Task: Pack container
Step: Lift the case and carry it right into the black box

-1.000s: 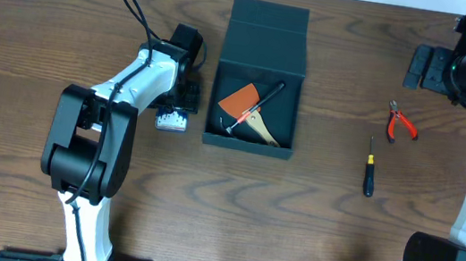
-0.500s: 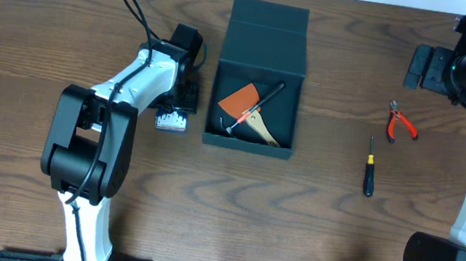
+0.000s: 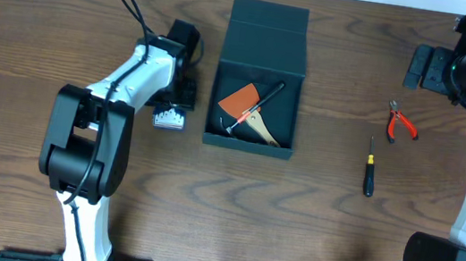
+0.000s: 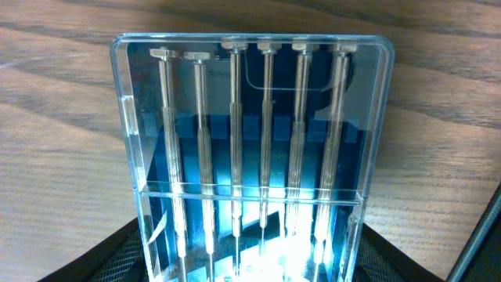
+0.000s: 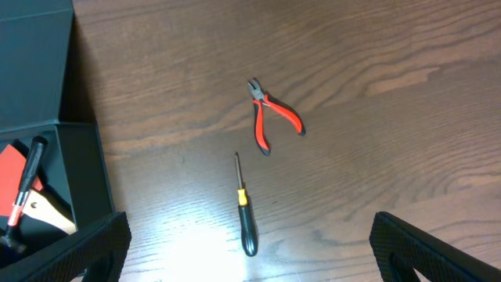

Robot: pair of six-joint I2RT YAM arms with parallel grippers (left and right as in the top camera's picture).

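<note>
While the container (image 3: 246, 144) sits open at the middle of the table (image 3: 8, 191), its lid flap thrown back toward the far edge and a few hand tools lying inside, the overhead view shows the left gripper (image 3: 173, 105) just beside its left wall. A clear bit case (image 3: 169, 119) sticks out from the gripper. I'd guess the case is brought that close so it can go over the wall next. The left arm is folded, with its forearm reaching up and inward. The right gripper (image 3: 422, 67) hangs at the far right, well apart from the red-handled pliers (image 3: 401, 123) and the black screwdriver (image 3: 368, 178), which lie loose on the wood.

From the left wrist, the case fills the picture, with six silver bits in a row. Dark fingers (image 4: 117, 258) sit against its two sides low down, pinching it as far as I can tell.

From the right wrist, the fingers (image 5: 86, 251) stand spread wide with nothing between them. They look down on the pliers and screwdriver, with the container at the left edge. I'd call that a waiting pose.
</note>
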